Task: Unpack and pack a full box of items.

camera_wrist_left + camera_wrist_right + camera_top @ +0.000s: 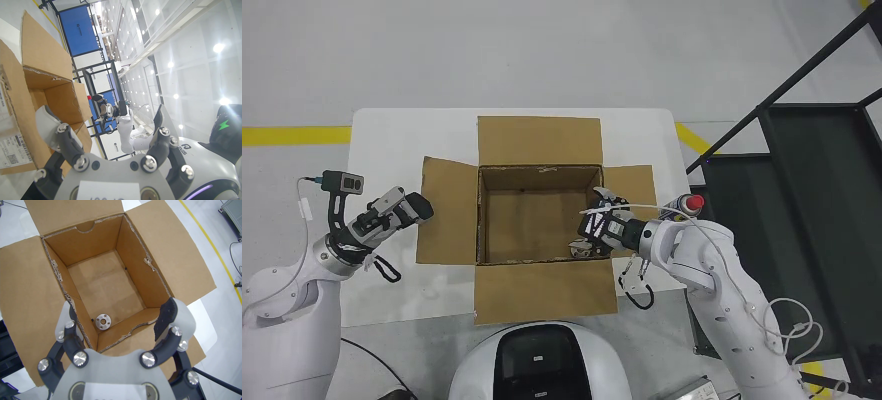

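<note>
An open cardboard box [539, 140] stands in the middle of the white table [402, 140], its four flaps folded outward. On the box floor [105, 283], in a corner, lies a small round metal flange [103, 321] with a centre hole. My right gripper [594, 225] hovers over the box's right rim, directly above that corner, open with nothing between its fingers [167, 313]. My left gripper [407, 210] sits to the left of the box's left flap, tilted upward and open, holding nothing [103, 121]. The left wrist view takes in the box side [47, 62] and the right gripper [104, 111] beyond it.
A red-topped can [694, 203] sits at the table's right edge behind the right arm. A black metal rack [802, 170] stands just right of the table. A yellow floor line [292, 134] runs behind the table's left side.
</note>
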Available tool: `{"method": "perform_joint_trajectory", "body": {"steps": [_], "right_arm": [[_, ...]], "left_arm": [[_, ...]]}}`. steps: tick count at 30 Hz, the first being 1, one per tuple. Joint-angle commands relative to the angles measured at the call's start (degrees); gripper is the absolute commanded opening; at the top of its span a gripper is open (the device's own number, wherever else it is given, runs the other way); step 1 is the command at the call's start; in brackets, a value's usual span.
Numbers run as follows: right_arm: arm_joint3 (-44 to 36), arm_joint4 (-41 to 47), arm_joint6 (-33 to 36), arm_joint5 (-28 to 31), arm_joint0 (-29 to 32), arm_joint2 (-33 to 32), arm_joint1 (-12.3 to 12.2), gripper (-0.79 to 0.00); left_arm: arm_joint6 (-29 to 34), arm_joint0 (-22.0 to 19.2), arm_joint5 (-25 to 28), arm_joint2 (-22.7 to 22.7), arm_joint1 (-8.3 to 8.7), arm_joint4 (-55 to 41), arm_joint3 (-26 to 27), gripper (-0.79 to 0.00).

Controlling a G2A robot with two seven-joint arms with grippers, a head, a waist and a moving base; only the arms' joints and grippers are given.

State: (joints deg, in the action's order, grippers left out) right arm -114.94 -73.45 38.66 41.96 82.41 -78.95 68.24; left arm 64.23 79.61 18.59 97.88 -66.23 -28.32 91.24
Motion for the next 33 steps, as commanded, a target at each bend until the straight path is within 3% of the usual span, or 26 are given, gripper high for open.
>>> {"method": "perform_joint_trajectory", "body": {"steps": [1,25,33], "right_arm": [[0.0,0.0,0.0,0.0,0.0,0.0,0.0,0.000],[0.6,-0.9,-0.4,1.0,-0.4,0.5,-0.1,0.000],[6.2,1.2,9.7,7.9,-8.5,5.2,-0.6,0.000]], "left_arm": [[0.0,0.0,0.0,0.0,0.00,0.0,0.0,0.000],[0.0,0.0,0.0,0.0,0.00,0.0,0.0,0.000],[0.0,0.0,0.0,0.0,0.00,0.0,0.0,0.000]]}}
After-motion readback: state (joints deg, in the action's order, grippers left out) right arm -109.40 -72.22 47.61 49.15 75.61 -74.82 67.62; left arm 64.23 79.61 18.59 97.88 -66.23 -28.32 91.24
